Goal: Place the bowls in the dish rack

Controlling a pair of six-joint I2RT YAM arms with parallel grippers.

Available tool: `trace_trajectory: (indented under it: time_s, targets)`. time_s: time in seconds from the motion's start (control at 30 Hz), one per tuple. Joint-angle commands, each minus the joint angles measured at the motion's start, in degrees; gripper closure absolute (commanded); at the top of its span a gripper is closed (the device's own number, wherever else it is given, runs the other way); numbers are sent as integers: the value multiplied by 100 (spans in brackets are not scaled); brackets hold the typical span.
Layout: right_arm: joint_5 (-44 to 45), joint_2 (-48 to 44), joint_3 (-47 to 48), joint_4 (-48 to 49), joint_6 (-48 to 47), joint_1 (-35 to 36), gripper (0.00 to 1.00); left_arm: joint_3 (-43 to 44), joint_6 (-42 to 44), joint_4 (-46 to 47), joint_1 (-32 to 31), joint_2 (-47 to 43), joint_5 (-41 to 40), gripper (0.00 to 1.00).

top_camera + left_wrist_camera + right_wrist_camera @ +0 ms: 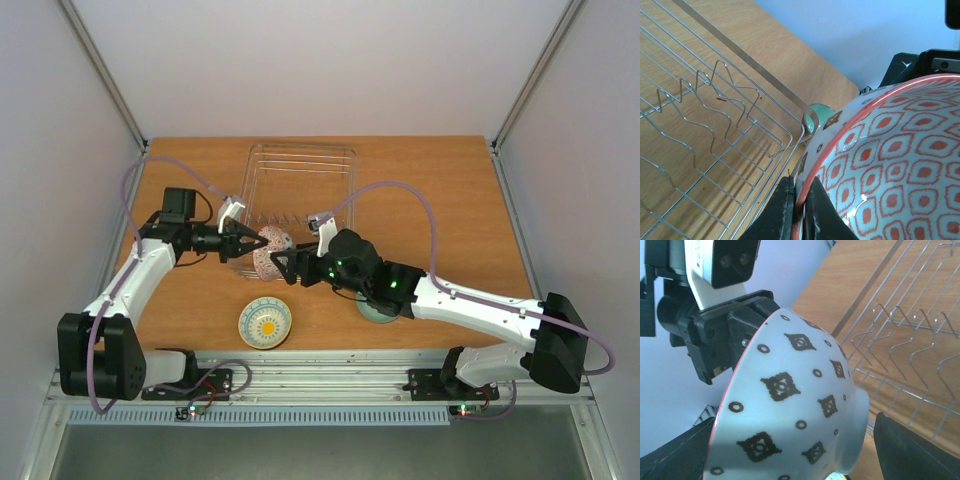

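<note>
My left gripper (250, 243) is shut on the rim of the red/pink patterned bowl (270, 252) and holds it on edge just in front of the dish rack (300, 190). The left wrist view shows both fingers (785, 210) pinching the red rim of the bowl (890, 165). My right gripper (285, 262) is open, its fingers (910, 450) spread on either side of the bowl's white outside (790, 420). A cream-yellow bowl (265, 323) sits near the front edge. A mint green bowl (375, 312) lies partly under the right arm.
The rack's near corner and inner prongs (715, 115) are close to the left of the held bowl, and also show in the right wrist view (910, 355). The mint bowl shows beyond the rack corner (815, 117). Grey walls enclose the wooden table (450, 220).
</note>
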Motion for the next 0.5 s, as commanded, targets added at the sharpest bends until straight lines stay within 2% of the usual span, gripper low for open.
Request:
trace_trajectory:
  time_s: [0.0, 0.27, 0.47]
  targets:
    - [-141, 15, -108, 375, 415, -28, 18, -62, -142, 403, 59, -205, 667, 100]
    - [-659, 104, -194, 601, 718, -25, 24, -99, -246, 545, 98, -215, 779, 99]
    - [-987, 96, -271, 739, 901, -20, 35, -187, -469, 846, 155, -316, 727, 99]
